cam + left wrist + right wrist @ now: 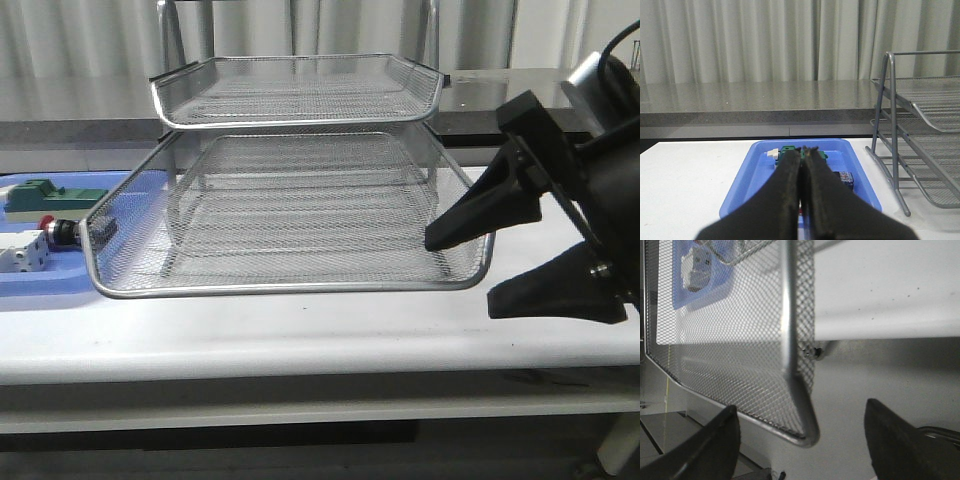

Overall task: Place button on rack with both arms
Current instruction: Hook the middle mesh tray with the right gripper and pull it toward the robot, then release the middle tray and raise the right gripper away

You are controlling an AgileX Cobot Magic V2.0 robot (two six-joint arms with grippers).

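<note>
Your right gripper [470, 270], jaws wide, straddles the rack [290, 285] corner; left jaws pressed together, empty; a snag could drag it.

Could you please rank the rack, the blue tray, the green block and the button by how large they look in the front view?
1. rack
2. blue tray
3. green block
4. button, partly hidden behind the rack's rim

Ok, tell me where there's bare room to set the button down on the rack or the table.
The silver wire-mesh rack shows bare mesh in both visible trays. The white table has a bare strip between the rack's front rim and the table edge. It is crowded at the flat blue plastic tray on the left, holding the red-headed button and other parts, and by the open right gripper at the rack's right corner.
</note>
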